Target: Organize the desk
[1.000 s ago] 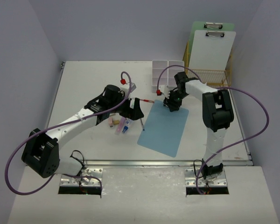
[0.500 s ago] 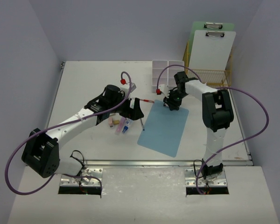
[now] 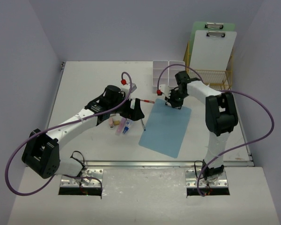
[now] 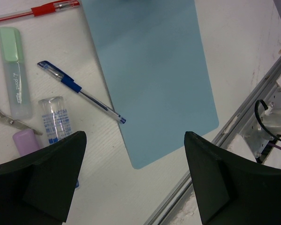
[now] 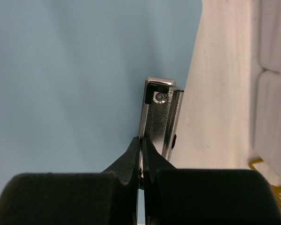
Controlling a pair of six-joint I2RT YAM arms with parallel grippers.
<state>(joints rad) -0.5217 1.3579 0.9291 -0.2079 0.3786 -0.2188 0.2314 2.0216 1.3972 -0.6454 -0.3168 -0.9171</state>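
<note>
Left gripper (image 4: pixel 135 140): fingers wide apart, holding nothing; above the blue pen (image 4: pixel 79 91) beside the blue board (image 3: pixel 166 129)
Right gripper (image 5: pixel 141 140): fingertips pinched together on the metal clip (image 5: pixel 160 112) at the board's far edge
Surface (image 3: pixel 84 84): white, beneath both arms; board and pen lie on it

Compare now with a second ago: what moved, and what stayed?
The right end effector, shut on the metal clip of the blue clipboard, moved slightly upward. Its elbow swung outward. The left end effector, open near the blue pen, and the small items on the desk stayed put.
</note>
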